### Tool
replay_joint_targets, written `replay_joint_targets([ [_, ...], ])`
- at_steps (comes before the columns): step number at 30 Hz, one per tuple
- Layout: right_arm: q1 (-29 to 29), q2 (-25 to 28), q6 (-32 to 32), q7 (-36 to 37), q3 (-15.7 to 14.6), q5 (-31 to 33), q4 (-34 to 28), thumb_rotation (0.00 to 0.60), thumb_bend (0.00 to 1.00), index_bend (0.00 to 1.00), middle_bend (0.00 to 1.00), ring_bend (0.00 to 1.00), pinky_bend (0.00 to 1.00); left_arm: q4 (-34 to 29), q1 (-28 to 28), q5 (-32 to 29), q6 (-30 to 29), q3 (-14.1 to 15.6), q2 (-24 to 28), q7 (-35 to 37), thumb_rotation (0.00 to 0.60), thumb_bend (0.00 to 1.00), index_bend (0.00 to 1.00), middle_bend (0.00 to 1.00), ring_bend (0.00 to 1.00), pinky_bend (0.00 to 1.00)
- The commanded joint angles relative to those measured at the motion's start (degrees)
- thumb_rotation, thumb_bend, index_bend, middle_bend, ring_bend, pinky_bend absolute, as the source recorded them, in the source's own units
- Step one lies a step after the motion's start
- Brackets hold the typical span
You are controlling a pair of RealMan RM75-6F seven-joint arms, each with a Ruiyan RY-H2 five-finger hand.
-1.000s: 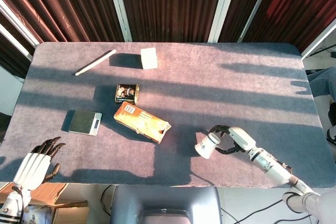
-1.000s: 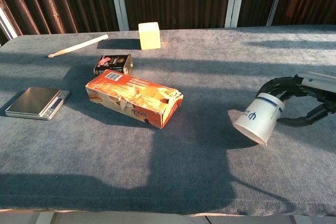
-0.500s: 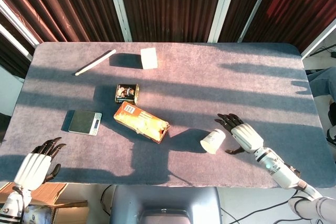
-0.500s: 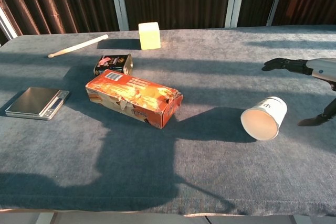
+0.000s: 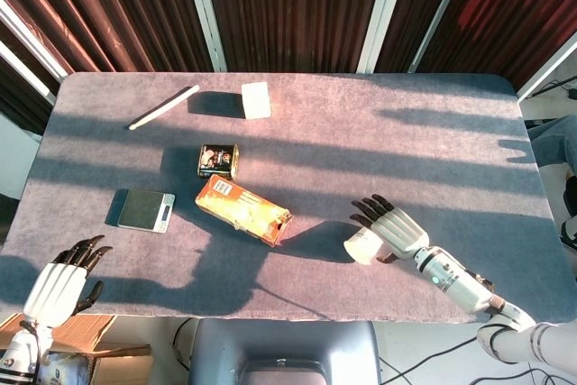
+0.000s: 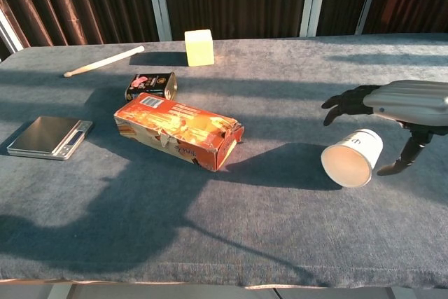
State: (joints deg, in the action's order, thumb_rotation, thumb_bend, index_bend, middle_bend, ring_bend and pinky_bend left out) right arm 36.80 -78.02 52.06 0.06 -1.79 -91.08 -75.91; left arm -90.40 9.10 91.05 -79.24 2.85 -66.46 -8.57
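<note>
so the white paper cup (image 6: 352, 158) with the blue printing is lying on its side on the grey felt-covered table (image 6: 231, 236), mouth toward the front edge, and the right hand (image 6: 402, 103) isn't holding it anymore. A second ago that hand had its fingers wrapped round the cup and the cup was tipped up off the cloth; half a second ago it had let go and sat off to the side with the cup already down. Now the hand has swung back over the cup, fingers (image 5: 370, 210) spread flat and reaching past it, thumb pointing down just beside the cup's base, nothing gripped. Looks to me like the cup got dropped or set down and the hand is lining up for another go at it. The torn orange cardboard box (image 5: 243, 210) is near the cup's left and hasn't budged. The left hand (image 5: 61, 281) hangs off the near left corner, fingers loosely apart, holding nothing, same as before
</note>
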Motion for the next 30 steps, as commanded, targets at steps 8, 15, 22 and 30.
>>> replay_joint_targets([
  [8,0.1,-1.6,0.0,-3.3,0.1,1.2,-0.2,0.6,0.3,0.53,0.34,0.27,0.35,0.1,0.0,0.0,0.0,0.0,0.0,0.1,0.6,0.41,0.24,0.1,0.14,0.33],
  [15,-1.3,-4.1,4.9,0.1,-0.1,-1.0,4.3,0.6,0.3,0.67,0.45,0.39,0.47,0.0,0.0,0.0,0.0,0.0,0.0,0.1,0.6,0.41,0.24,0.1,0.14,0.33],
  [22,-2.5,-6.0,12.5,24.7,-1.3,-4.8,8.9,0.6,0.3,0.66,0.45,0.4,0.47,0.0,-0.1,0.0,0.0,0.0,0.0,-0.2,0.6,0.41,0.24,0.1,0.14,0.33],
  [30,-1.6,-7.6,16.0,71.6,-5.9,-8.5,18.3,0.6,0.3,0.57,0.45,0.37,0.47,0.1,0.0,0.0,0.1,0.0,-0.1,-0.3,0.6,0.41,0.24,0.1,0.14,0.33],
])
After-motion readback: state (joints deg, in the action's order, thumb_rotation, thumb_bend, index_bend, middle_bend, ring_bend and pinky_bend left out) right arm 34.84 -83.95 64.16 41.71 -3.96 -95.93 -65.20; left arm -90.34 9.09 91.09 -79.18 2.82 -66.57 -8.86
